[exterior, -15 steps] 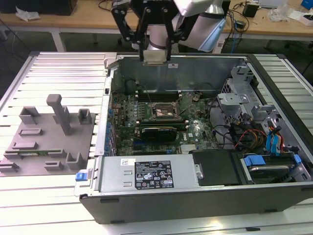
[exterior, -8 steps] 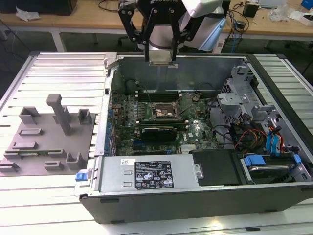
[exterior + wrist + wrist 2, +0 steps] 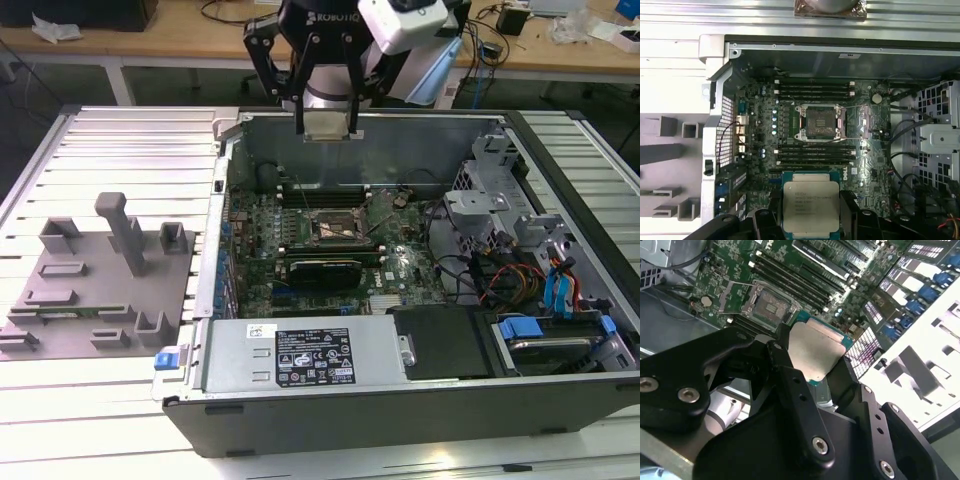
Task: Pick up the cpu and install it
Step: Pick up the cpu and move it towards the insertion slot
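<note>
My gripper (image 3: 327,126) hangs above the motherboard in the open computer case (image 3: 300,420) and is shut on the cpu (image 3: 326,122), a flat square chip with a pale silver top. In both wrist views the black fingers (image 3: 785,370) clamp two opposite edges of the cpu (image 3: 815,347) (image 3: 811,205). The dark metal-framed socket (image 3: 335,226) (image 3: 819,122) (image 3: 767,305) lies on the green motherboard, below the held chip, with its middle bare.
A grey fixture (image 3: 100,270) with upright holders sits on the slatted table at the exterior view's left. The power supply (image 3: 300,355) fills the case's near side; drive bays and coloured cables (image 3: 530,280) crowd the right. Memory slots (image 3: 815,89) flank the socket.
</note>
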Controlling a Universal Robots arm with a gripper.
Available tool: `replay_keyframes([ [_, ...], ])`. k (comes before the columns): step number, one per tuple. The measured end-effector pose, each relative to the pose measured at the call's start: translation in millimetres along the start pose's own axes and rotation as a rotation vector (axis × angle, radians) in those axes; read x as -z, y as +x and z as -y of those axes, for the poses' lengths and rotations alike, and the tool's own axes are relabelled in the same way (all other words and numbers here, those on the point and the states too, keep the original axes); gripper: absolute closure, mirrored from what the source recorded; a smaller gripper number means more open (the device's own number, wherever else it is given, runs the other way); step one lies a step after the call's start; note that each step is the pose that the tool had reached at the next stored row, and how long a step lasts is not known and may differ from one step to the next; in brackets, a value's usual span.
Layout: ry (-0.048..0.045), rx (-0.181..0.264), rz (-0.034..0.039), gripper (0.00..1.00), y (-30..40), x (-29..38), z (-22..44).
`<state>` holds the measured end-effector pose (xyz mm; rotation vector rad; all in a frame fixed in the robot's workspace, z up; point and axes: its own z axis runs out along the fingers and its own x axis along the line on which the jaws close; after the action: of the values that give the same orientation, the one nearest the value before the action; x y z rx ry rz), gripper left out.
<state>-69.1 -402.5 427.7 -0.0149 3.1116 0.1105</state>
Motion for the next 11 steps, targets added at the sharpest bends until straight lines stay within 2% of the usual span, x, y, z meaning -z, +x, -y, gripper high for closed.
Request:
replay_keyframes([
  [11, 0.0, 0.0, -0.0038, 0.46, -8.0, -27.9, -11.8],
])
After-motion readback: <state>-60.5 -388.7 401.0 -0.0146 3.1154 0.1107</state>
